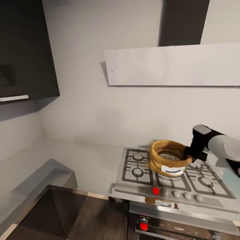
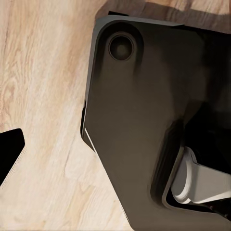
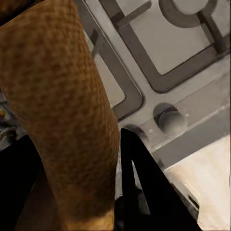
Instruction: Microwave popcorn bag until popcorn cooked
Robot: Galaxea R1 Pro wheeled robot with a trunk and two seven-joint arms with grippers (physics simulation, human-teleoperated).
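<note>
The tan popcorn bag [image 1: 168, 159] with its rolled rim and white label hangs just above the grey gas hob [image 1: 140, 173]. My right gripper [image 1: 190, 154] is shut on the bag's rim at its right side. Pale popcorn [image 1: 167, 154] shows inside the bag's mouth. In the right wrist view the bag's woven wall [image 3: 62, 106] runs beside a black finger [image 3: 144, 192], with hob grates below. The pale grey countertop [image 1: 83, 160] stretches left of the hob. The left wrist view has one black fingertip [image 2: 9, 154] over wooden floor. The microwave is out of view.
A grey range hood [image 1: 173, 65] hangs over the hob, and a dark upper cabinet [image 1: 26, 50] is at the left. One hob knob [image 1: 155, 190] glows red. A built-in oven [image 1: 173, 226] sits under the hob. My dark base [image 2: 139, 120] rests on the floor.
</note>
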